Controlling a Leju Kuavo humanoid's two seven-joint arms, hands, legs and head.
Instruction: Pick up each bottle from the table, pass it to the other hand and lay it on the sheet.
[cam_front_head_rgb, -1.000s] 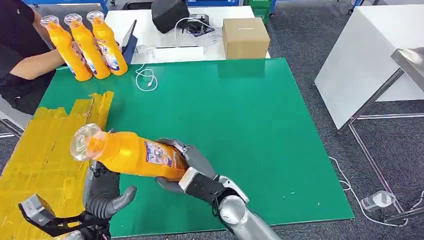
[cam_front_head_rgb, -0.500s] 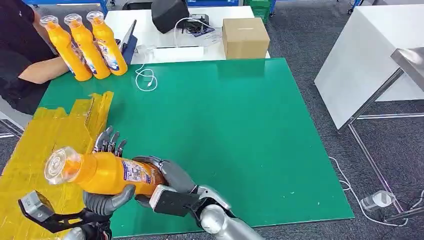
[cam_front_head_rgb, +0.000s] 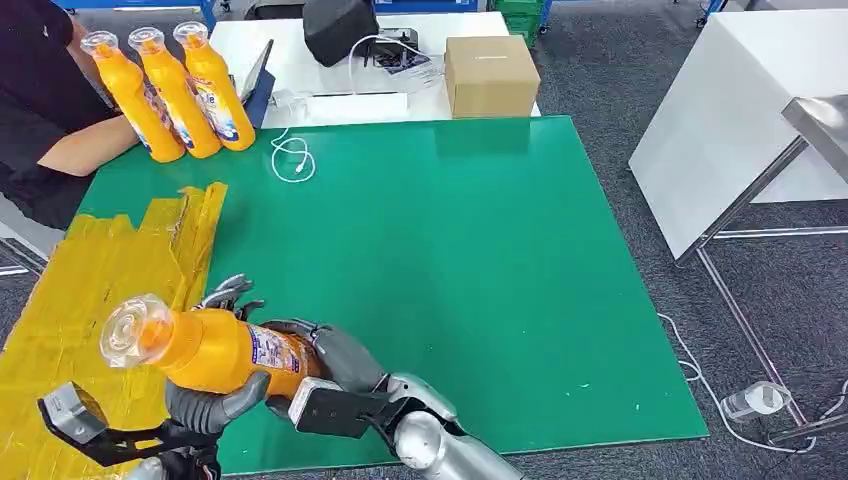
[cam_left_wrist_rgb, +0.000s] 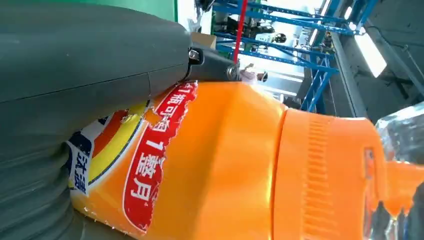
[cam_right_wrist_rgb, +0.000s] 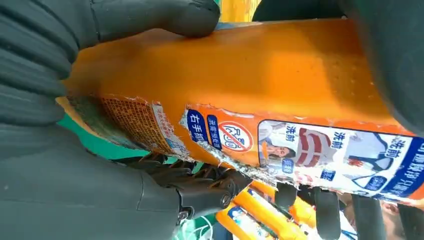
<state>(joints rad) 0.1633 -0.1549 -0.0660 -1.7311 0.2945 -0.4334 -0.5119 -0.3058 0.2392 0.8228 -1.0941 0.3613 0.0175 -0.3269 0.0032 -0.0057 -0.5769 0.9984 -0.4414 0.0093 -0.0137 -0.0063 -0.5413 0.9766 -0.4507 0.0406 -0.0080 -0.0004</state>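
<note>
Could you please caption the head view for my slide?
Both hands, left hand and right hand, grip the orange bottle beside the yellow sheet.

We see a cardboard box (cam_front_head_rgb: 490, 75) on the white tabletop (cam_front_head_rgb: 330, 100) behind the green mat (cam_front_head_rgb: 450, 270), a black bag (cam_front_head_rgb: 338, 27) beside it, and a white cable (cam_front_head_rgb: 292, 158) coiled at the mat's far edge. Person in black (cam_front_head_rgb: 40, 100) seated far left. Grey carpet (cam_front_head_rgb: 600, 60), white panel (cam_front_head_rgb: 740, 110) at right.
</note>
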